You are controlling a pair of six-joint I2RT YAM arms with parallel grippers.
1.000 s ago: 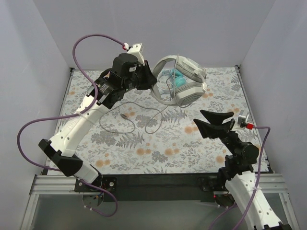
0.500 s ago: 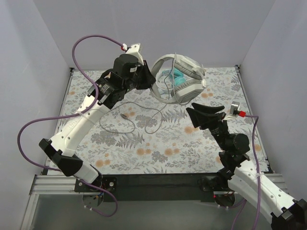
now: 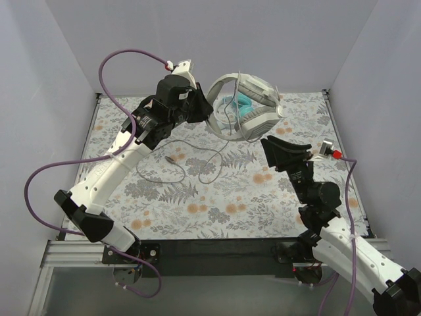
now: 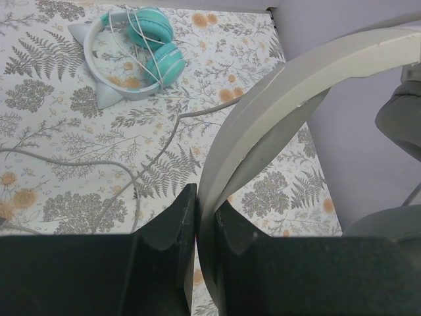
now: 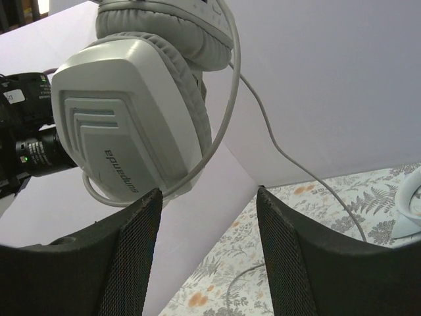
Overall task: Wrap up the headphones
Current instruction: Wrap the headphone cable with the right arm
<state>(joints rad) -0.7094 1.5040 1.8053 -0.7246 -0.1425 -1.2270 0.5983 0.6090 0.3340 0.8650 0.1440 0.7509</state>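
Observation:
My left gripper (image 3: 206,110) is shut on the pale headband (image 4: 276,112) of the white-grey headphones (image 3: 253,108), holding them in the air over the back of the table. Their thin grey cable (image 3: 191,157) hangs down and trails in loops across the cloth; one turn of the cable (image 5: 227,118) lies around the ear cup (image 5: 131,131). My right gripper (image 3: 284,150) is open just below and in front of the ear cups, pointing up at them with nothing between its fingers. The teal headphones (image 4: 148,46) lie on the table at the back, with their cord wound around them.
The table carries a floral cloth (image 3: 217,204) and is enclosed by pale walls on three sides. Thick purple robot cables (image 3: 125,52) arc from the left arm, and another (image 3: 352,197) runs by the right arm. The grey cable's plug (image 3: 170,158) rests left of centre.
The right gripper has swung left and up from the right side of the table to just under the hanging ear cups. The left gripper kept its hold on the headband.

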